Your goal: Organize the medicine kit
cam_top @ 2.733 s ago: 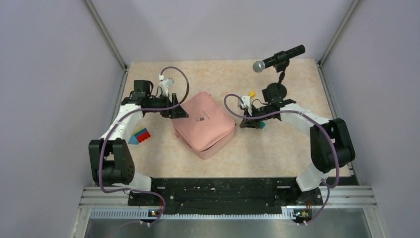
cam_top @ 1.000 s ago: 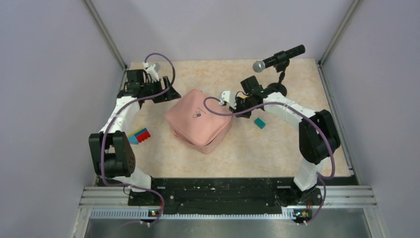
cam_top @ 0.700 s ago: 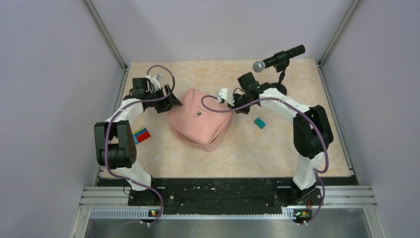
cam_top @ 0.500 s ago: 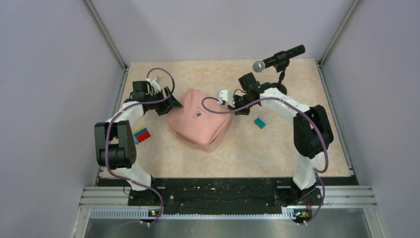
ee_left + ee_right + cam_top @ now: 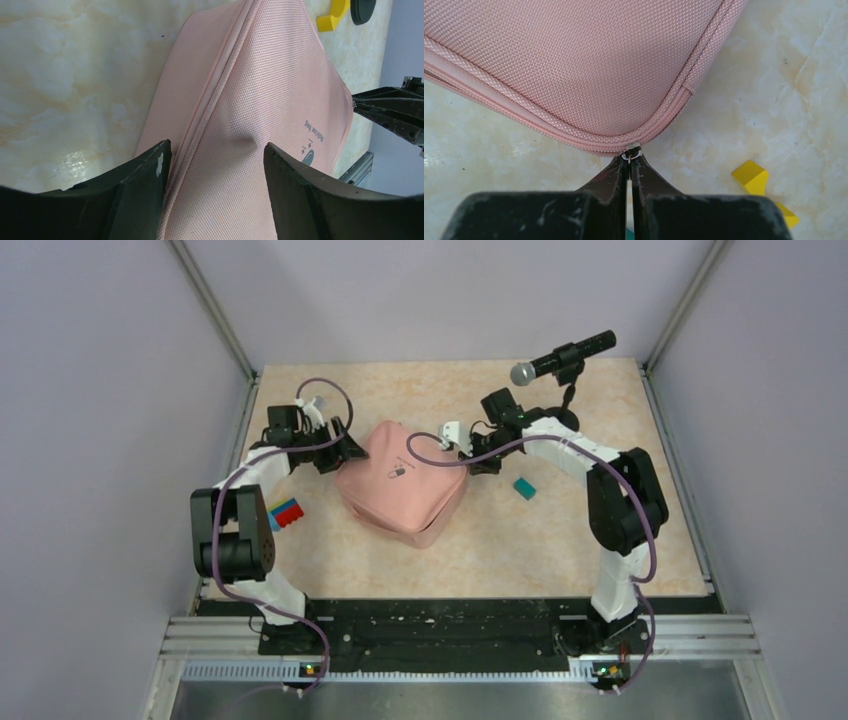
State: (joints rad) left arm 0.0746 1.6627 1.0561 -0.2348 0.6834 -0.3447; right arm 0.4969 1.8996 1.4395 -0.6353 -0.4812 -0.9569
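The medicine kit [image 5: 400,488], a pink fabric case partly unzipped, lies mid-table with its pill logo [image 5: 398,470] facing up. My left gripper [image 5: 345,448] is at its rear-left corner. In the left wrist view it stands open [image 5: 215,155], its black fingers [image 5: 142,187] astride the kit's zip seam [image 5: 220,90] and lid with gaps on both sides. My right gripper [image 5: 468,456] is at the kit's rear-right corner. In the right wrist view it is shut [image 5: 629,162] on the small metal zipper pull [image 5: 631,151] at the rounded corner of the kit [image 5: 574,65].
A teal block [image 5: 524,487] lies right of the kit, and a red-and-blue block [image 5: 286,512] lies to its left. A yellow piece [image 5: 751,177] sits near the right gripper. A microphone [image 5: 560,358] on a black stand [image 5: 560,422] is at the back right.
The left gripper has moved down and slightly left and back at the kit's rear-left corner. The right gripper has stayed pinched at the rear-right corner, and the kit has shifted left and back and turned a little.
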